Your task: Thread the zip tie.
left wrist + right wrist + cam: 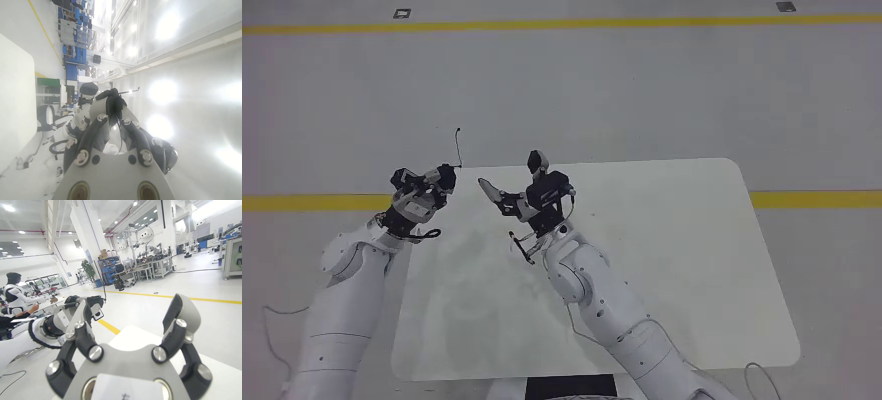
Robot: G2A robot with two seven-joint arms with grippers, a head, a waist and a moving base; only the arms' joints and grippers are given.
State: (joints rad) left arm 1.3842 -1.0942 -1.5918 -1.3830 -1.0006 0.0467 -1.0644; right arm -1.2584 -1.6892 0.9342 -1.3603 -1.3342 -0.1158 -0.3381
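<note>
My left fingers (pixel 447 180) are pinched tight on the zip tie's (pixel 458 148) lower end, so it stands upright. My right fingers (pixel 490 189) are spread wide and empty, nearby.

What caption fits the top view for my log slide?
Left gripper pinches the zip tie upright near the table corner; right gripper open beside it.

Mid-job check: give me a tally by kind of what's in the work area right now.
Tools: 2 (left tool shut on the tie, right tool open)
Zip tie: 1
Table: 1
Total: 4
</note>
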